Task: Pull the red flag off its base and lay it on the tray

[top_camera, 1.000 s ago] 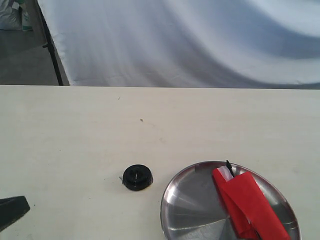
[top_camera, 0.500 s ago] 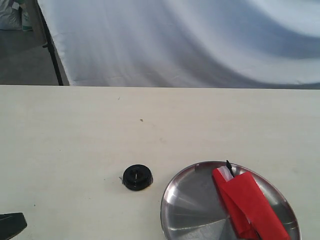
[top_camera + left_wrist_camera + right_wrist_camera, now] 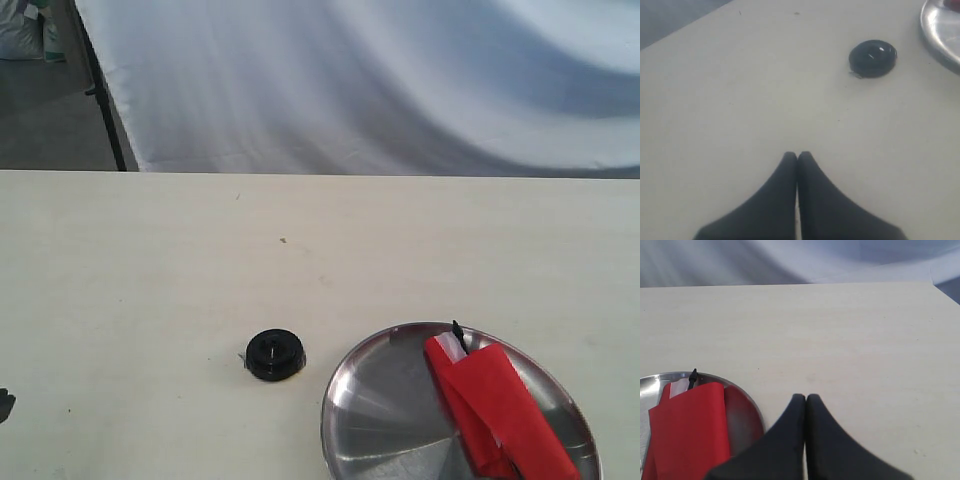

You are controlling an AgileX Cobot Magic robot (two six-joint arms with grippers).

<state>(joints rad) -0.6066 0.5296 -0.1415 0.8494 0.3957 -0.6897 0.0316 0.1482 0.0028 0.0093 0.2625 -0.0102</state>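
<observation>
The red flag lies in the tray — the base sits near, on its left. The left pincer and right pincer are clenched, empty.

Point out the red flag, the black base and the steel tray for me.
red flag [image 3: 495, 405], exterior view, middle of the red cloth.
base [image 3: 274, 354], exterior view, top of the black disc.
tray [image 3: 375, 400], exterior view, bare steel beside the flag.

Pale table: black base beside steel tray, not touching.
</observation>
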